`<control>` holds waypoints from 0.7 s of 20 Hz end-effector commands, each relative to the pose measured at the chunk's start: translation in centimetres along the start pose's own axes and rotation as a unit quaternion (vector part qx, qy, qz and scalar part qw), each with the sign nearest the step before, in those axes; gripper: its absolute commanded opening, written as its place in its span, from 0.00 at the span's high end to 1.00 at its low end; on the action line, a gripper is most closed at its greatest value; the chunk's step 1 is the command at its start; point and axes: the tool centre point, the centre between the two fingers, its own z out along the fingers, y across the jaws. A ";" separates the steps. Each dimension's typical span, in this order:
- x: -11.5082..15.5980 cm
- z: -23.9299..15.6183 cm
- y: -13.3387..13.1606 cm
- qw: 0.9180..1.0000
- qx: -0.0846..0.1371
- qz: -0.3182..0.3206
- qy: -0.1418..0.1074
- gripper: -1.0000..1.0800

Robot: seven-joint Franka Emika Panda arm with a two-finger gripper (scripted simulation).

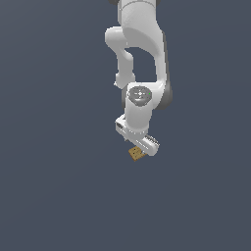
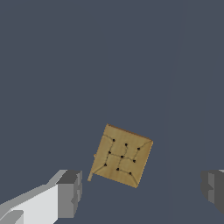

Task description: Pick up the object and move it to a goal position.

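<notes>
The white Panda arm [image 1: 142, 59] hangs down from the top of the exterior view, its wrist bent so that the gripper [image 1: 139, 146] points at the flat grey-blue ground [image 1: 59, 196]. Just under the hand, peeking out at its lower edge, sits the object [image 1: 137, 153], a tiny tan-brown square block, far smaller than the hand above it.

From the wrist view the block [image 2: 122, 155] shows much more clearly. It lies flat on the ground, turned at an angle so one corner points towards the camera. Its face carries a pattern of thin dark lines joining small black dots, something like a circuit or a maze. I can read no letters, brand or label on it, and none on the arm either; the only mark on the arm is a round grey cap [image 1: 139, 94] at the wrist joint.

The fingers stand wide apart: one grey fingertip [image 2: 70, 192] is on one side of the block and the other at the opposite edge of the picture, with the block between them, nearer the first. Neither pad touches it.
</notes>
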 end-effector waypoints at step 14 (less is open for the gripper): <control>-1.4 2.9 -1.1 0.989 -0.003 0.146 0.001 0.04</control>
